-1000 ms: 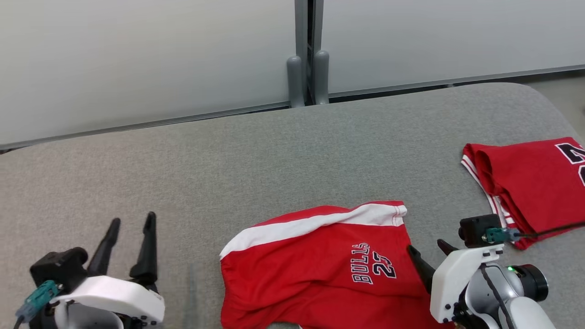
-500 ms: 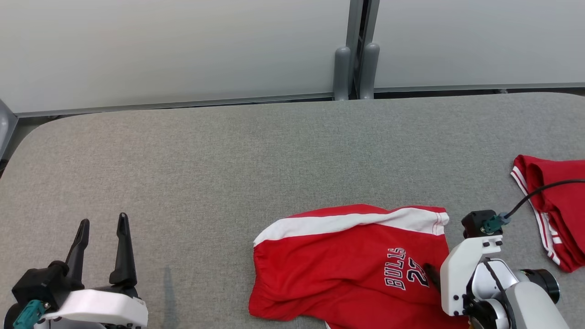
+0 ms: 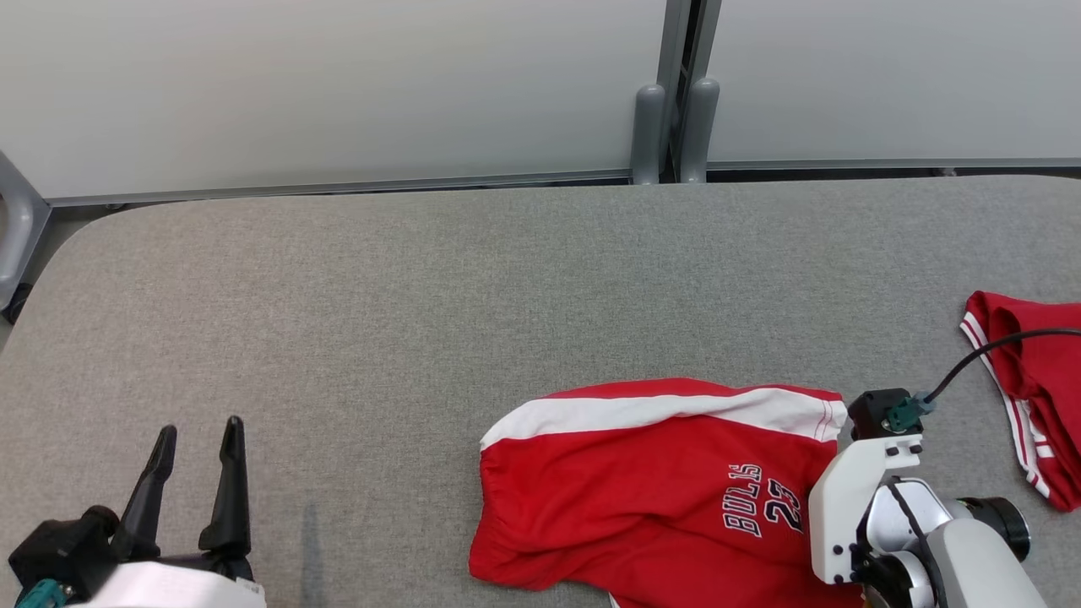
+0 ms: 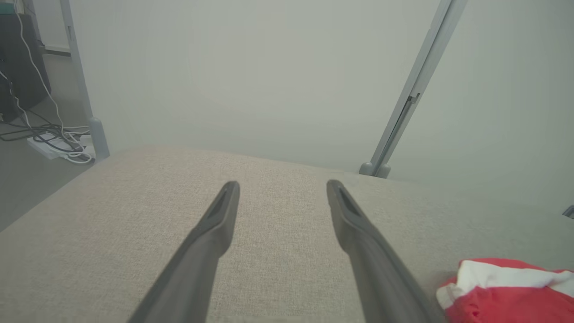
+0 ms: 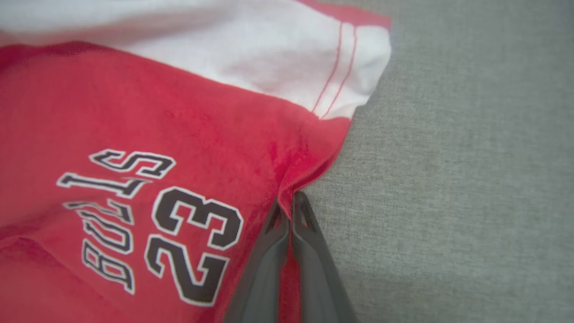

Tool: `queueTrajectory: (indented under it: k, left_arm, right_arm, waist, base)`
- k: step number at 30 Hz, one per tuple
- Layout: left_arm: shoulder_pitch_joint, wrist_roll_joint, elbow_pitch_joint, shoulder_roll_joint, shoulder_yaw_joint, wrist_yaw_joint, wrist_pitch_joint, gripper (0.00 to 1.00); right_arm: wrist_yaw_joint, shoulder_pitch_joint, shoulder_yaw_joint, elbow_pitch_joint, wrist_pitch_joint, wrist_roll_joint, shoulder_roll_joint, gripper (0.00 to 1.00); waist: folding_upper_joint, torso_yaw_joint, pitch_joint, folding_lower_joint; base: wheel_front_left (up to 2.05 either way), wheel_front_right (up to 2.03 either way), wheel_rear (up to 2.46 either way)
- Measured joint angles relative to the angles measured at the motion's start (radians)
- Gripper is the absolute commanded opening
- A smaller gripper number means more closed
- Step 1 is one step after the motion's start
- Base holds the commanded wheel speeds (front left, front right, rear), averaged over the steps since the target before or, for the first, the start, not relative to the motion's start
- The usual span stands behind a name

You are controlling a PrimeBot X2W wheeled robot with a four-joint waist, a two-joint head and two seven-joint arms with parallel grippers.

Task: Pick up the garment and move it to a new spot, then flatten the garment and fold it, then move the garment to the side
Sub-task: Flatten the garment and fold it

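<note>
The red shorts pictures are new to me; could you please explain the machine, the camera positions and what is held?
It is a wheeled robot with two arms. One picture looks down from its head at a grey padded table; the other two look along each arm's fingers. The red shorts lie near the robot, another red garment at the right. The left gripper hangs open, holding nothing; the right gripper is shut on the shorts' edge.
</note>
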State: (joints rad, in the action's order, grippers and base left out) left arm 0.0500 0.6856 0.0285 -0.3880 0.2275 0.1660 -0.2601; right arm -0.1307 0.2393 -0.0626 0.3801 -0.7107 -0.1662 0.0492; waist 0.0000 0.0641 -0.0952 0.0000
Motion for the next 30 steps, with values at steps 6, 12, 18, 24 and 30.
queueTrajectory:
  k: [6,12,18,24,30]
  left_arm:
    - [0.045,-0.062,0.050,-0.043,0.024,0.003,0.015,1.00]
    - [0.049,-0.046,0.025,-0.024,0.043,0.029,0.070,1.00]
    - [0.044,-0.002,-0.025,0.002,0.082,0.009,0.142,1.00]
    - [-0.008,0.028,-0.053,0.022,0.129,-0.008,0.241,1.00]
    - [-0.099,0.064,-0.022,0.058,0.202,-0.043,0.367,1.00]
  right_arm:
    - [0.000,-0.003,0.015,-0.029,0.023,0.085,-0.003,0.00]
    - [0.000,-0.056,0.098,-0.109,0.014,0.185,0.031,0.00]
    - [0.000,-0.155,0.177,-0.211,-0.038,0.204,0.071,0.00]
    - [0.000,-0.197,0.212,-0.274,-0.062,0.182,0.048,1.00]
    - [0.000,-0.210,0.240,-0.343,-0.036,0.133,0.010,1.00]
  waist:
    - [0.0000,-0.006,0.000,0.0000]
    - [0.0000,0.002,0.008,0.0000]
    - [0.0000,0.007,0.021,0.0000]
    - [0.0000,-0.017,0.032,0.0000]
    - [0.0000,-0.040,0.040,0.0000]
  base:
    - [0.00,0.00,0.00]
    - [0.00,0.00,0.00]
    - [0.00,0.00,0.00]
    - [0.00,0.00,0.00]
    - [0.00,0.00,0.00]
